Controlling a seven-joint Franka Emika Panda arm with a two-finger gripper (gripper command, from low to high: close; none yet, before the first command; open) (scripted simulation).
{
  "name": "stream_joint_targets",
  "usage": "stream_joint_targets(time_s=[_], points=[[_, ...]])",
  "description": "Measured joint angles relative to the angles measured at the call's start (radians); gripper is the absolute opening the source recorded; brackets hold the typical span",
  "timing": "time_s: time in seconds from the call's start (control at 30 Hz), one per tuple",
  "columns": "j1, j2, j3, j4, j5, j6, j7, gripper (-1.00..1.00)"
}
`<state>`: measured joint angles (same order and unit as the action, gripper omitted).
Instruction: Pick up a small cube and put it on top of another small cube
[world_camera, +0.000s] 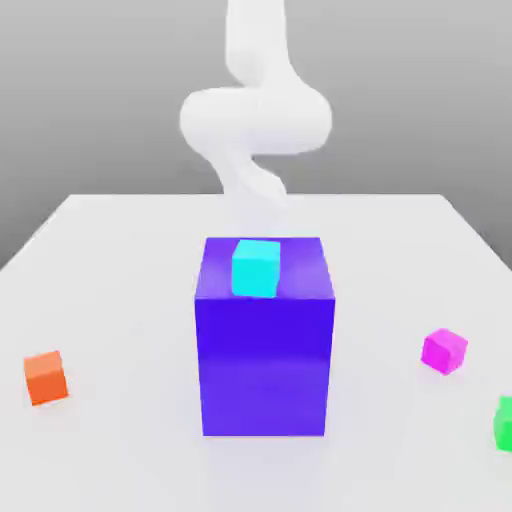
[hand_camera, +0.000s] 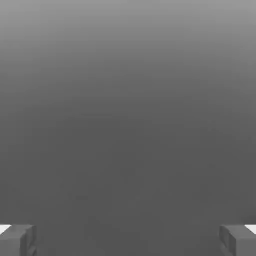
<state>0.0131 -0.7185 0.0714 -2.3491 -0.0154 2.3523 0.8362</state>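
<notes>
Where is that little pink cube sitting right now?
The small pink cube sits on the white table at the exterior view's right, apart from the big blue-purple block and just up from the green cube.

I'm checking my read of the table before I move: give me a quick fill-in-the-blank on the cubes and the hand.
1. The cyan cube sits on top of the big ____ block.
2. The magenta cube lies on the exterior view's ____ side of the table.
3. The hand has its fingers spread ____.

Missing words: blue-purple; right; open
</notes>
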Motion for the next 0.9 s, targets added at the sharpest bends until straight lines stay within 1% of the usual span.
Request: stream_joint_targets(time_s=[0.4,0.57,0.67,0.73,0.8,0.9], points=[[0.099,0.453,0.357,-0.254,-0.104,0.281,0.211,0.0],[0.174,0.636,0.467,-0.357,-0.143,0.395,0.294,0.0],[0.256,0.738,0.515,-0.42,-0.135,0.465,0.322,0.0],[0.288,0.791,0.516,-0.437,-0.152,0.502,0.348,0.0],[0.311,0.833,0.484,-0.432,-0.209,0.53,0.394,0.0],[0.365,0.894,0.407,-0.416,-0.314,0.569,0.474,0.0]])
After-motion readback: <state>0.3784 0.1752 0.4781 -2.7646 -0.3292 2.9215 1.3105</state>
